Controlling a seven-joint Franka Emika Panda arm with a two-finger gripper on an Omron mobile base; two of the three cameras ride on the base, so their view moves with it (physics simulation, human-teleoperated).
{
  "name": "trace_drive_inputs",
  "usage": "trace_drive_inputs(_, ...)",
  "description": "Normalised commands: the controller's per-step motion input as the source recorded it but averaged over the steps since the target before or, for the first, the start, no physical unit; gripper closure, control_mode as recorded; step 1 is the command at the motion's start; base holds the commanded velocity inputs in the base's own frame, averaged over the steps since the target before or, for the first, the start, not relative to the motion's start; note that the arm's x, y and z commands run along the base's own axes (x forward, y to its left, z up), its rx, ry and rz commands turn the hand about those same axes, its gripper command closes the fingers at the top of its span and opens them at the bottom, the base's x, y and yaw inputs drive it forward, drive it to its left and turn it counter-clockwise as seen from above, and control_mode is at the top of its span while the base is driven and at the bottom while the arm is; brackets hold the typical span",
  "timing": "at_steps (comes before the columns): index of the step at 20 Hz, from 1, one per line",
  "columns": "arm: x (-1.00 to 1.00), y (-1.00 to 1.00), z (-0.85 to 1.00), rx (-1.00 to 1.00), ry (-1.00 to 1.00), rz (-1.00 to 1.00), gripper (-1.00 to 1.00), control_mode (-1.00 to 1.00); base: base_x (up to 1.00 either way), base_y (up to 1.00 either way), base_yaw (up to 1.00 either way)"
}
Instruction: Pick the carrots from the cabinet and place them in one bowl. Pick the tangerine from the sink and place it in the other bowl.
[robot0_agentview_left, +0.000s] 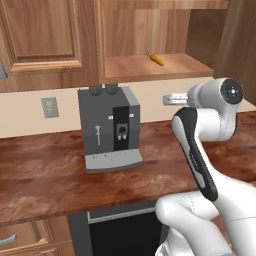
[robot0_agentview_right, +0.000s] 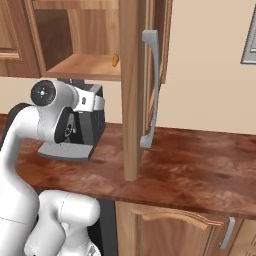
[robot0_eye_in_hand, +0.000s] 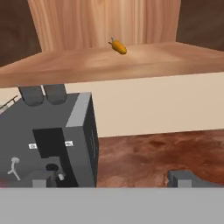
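One orange carrot with a green top lies on the shelf of the brown wooden cabinet, towards the back; it also appears as the carrot and as a sliver. My gripper hangs below and in front of that shelf, above the counter to the right of the coffee machine. It is open, with nothing between its fingertips. From the left base the gripper points at the back wall. The second carrot, both bowls, the tangerine and the sink are out of view.
A dark grey coffee machine stands on the brown counter under the shelf's left end. The open cabinet door with its silver handle juts out over the counter to the right of the arm. A wall outlet sits at left.
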Motion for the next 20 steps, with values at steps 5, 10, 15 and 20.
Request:
trace_drive_inputs(5, 0.13, 0.07, 0.37, 0.00, 0.00, 0.00, -1.00, -1.00, 0.00, 0.00, 0.00)
trace_drive_inputs(10, 0.15, 0.06, 0.31, 0.00, 0.00, 0.00, -1.00, -1.00, 0.00, 0.00, 0.00)
trace_drive_inputs(15, 0.15, 0.00, 0.20, 0.00, 0.00, 0.00, -1.00, -1.00, 0.00, 0.00, 0.00)
trace_drive_inputs(20, 0.10, 0.00, 0.22, 0.00, -0.04, 0.00, -1.00, -1.00, 0.00, 0.00, 0.00)
